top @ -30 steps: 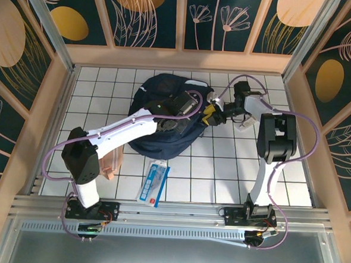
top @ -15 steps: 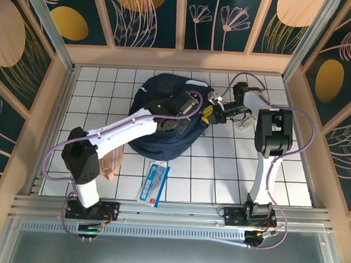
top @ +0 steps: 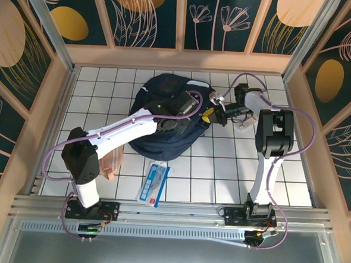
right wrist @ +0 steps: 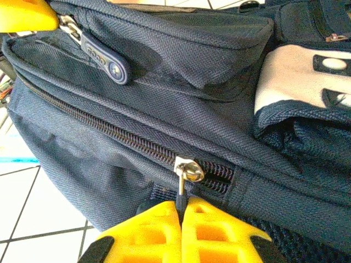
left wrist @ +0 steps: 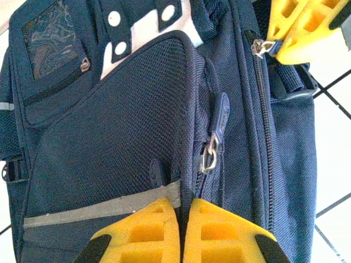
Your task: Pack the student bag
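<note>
Student bag (top: 164, 116): lying flat on the white tiled table (top: 232, 171), at mid-width and toward the far side, front panel facing up.

Left arm: base at the near left edge, shoulder block just above it, white link stretched diagonally toward the far right and lying across the near half of the bag. Wrist sits over the bag's right portion. In the wrist view the left gripper (left wrist: 182, 205) points down onto the front pocket, its yellow fingers (left wrist: 142, 230) brought together at the pocket seam, beside the grey reflective stripe (left wrist: 104, 205). Jaws closed; whether a fold of fabric is caught between them cannot be confirmed from this angle.

Right arm: base at the near right edge, upper link rising toward the far side, black elbow bent sharply, forearm turned left toward the bag's right edge. The right gripper (right wrist: 181, 207) meets the bag at its side wall. Its yellow fingers are pressed together on the metal zipper pull (right wrist: 186, 171) of the long side zip, the tab running straight down into the gap. A navy fabric tab (right wrist: 107, 63) on a second zip lies untouched above.

Other items: pink pouch (top: 111, 163) near the left arm's shoulder; blue and white packet (top: 154, 182) on the tiles near of the bag, apart from it.
</note>
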Tool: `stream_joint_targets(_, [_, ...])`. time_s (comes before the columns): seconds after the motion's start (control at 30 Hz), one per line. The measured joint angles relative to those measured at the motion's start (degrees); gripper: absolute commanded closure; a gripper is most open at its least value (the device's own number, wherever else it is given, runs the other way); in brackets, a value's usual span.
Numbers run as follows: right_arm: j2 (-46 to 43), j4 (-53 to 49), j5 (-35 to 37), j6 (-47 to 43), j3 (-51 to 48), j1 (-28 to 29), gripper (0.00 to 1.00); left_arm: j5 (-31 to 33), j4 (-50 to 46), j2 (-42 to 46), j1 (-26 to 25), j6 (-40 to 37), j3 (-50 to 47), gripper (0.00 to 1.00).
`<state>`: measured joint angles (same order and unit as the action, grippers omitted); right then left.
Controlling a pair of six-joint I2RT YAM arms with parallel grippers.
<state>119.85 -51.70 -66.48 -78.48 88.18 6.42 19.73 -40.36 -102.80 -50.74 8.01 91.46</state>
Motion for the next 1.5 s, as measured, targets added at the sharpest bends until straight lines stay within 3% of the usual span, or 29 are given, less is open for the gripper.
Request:
stream_joint_targets(0.23, [-9.27, 5.44, 4.13, 3.96, -8.44, 1.09, 1.0, -1.07, -0.04, -0.07, -0.28, 2.6, 0.48, 1.0])
stream_joint_targets(0.4, [-14.97, 6.29, 7.96, 5.44, -11.72, 5.79, 1.0, -1.92, -0.11, -0.85, -0.26, 5.31, 2.19, 1.0])
stream_joint_targets(0.7, [-16.22, 6.62, 10.01, 6.8, -14.49, 13.75, 1.0, -4.28, -0.48, -2.1, -0.26, 10.69, 2.51, 1.0])
stream_joint_targets(1.13, [-21.24, 15.69, 12.41, 13.86, -20.74, 14.91, 1.0, -5.92, 0.17, -1.81, 0.22, 14.08, 1.55, 1.0])
stream_joint_targets(1.23, [-23.74, 20.48, 15.47, 18.73, -23.47, 15.52, 0.71, -6.01, 2.25, -0.52, 0.22, 14.05, -0.79, 1.0])
stream_joint_targets(1.33, [-25.81, 26.38, 18.29, 24.7, -26.34, 16.04, 0.51, -5.77, 4.98, 1.38, 0.39, 13.44, -3.06, 1.0])
stream_joint_targets(1.5, [-34.36, 41.92, 20.79, 33.14, -37.64, 15.19, 0.49, -5.84, 5.92, 3.37, 1.18, 12.13, -3.41, 1.0])
